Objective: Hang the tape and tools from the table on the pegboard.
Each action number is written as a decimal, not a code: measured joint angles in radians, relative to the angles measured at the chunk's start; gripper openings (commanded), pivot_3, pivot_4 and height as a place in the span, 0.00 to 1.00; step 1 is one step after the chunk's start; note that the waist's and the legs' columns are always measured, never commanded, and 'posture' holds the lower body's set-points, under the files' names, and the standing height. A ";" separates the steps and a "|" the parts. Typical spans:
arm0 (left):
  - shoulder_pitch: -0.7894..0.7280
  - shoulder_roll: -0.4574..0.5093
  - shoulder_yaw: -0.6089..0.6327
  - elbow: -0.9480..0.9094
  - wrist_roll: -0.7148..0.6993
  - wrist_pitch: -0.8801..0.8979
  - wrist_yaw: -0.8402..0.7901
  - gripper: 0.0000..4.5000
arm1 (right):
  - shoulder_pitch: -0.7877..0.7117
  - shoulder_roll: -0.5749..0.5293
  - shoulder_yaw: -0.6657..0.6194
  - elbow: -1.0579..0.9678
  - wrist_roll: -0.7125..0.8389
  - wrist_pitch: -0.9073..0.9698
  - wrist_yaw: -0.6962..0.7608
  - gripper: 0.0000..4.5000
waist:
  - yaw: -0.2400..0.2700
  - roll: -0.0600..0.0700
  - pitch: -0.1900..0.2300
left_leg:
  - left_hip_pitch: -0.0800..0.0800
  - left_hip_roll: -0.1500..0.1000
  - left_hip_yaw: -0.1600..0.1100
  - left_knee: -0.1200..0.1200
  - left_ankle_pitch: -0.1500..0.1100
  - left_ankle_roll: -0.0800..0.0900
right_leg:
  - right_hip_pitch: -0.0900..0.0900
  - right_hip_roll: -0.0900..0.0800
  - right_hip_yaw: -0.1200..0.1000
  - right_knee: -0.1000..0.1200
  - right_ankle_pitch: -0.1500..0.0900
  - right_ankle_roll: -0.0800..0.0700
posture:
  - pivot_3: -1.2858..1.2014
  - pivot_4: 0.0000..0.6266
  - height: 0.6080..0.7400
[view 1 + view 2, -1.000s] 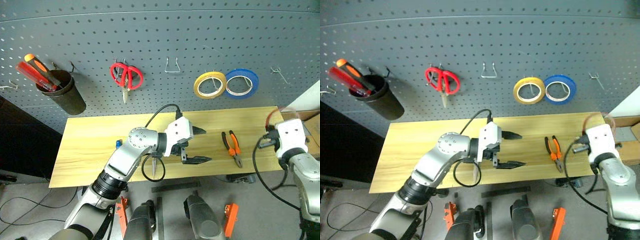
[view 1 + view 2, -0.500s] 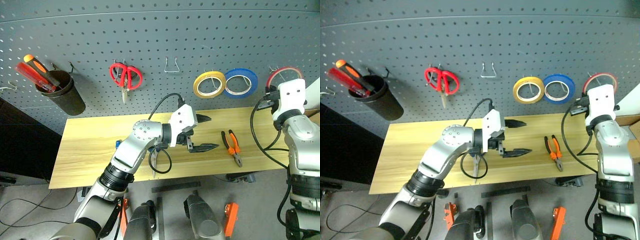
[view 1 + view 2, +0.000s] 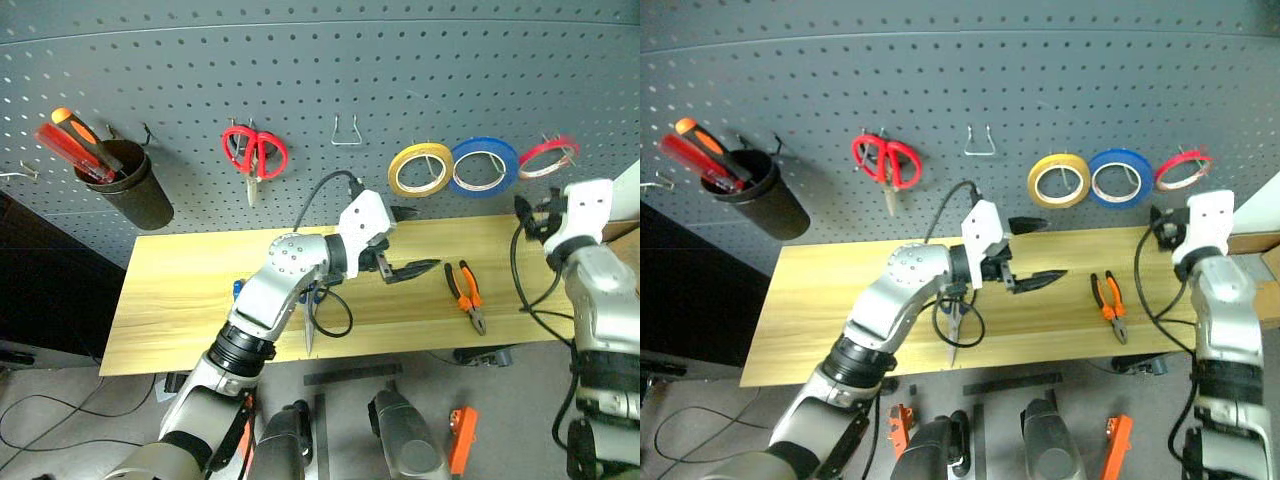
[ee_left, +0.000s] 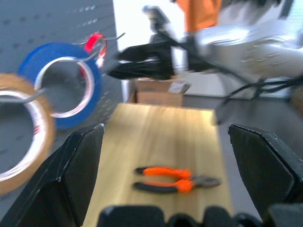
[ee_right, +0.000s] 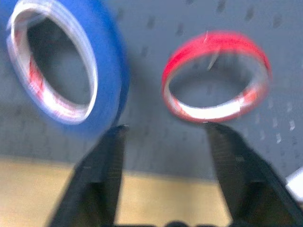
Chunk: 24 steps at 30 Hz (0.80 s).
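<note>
Now red tape [image 3: 548,156] hangs on a pegboard [image 3: 320,90] hook, right of the blue roll [image 3: 484,166]. Right hand [image 5: 163,177] sits just below it, fingers spread, empty. Left hand [image 3: 405,243] spread over the tabletop [image 3: 180,300] (nothing held). Pliers [image 3: 465,294] lie right; dark scissors [image 3: 951,320] near edge.

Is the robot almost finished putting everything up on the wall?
Not yet. The red tape already hangs on a hook of the pegboard, and the right gripper sits open just below it. The left gripper is open and empty above the table. Still lying on the table: the pliers, the scissors and the blue screwdriver.
</note>
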 measured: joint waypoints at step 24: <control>0.066 0.194 0.004 0.173 0.116 -0.215 -0.122 1.00 | 0.012 0.158 0.173 -0.039 0.029 0.668 -0.117 1.00 | -0.016 0.001 0.000 | -0.005 0.000 0.004 0.002 0.000 0.000 | -0.015 -0.001 0.003 0.014 0.000 0.000 | 0.38 0.43 1.00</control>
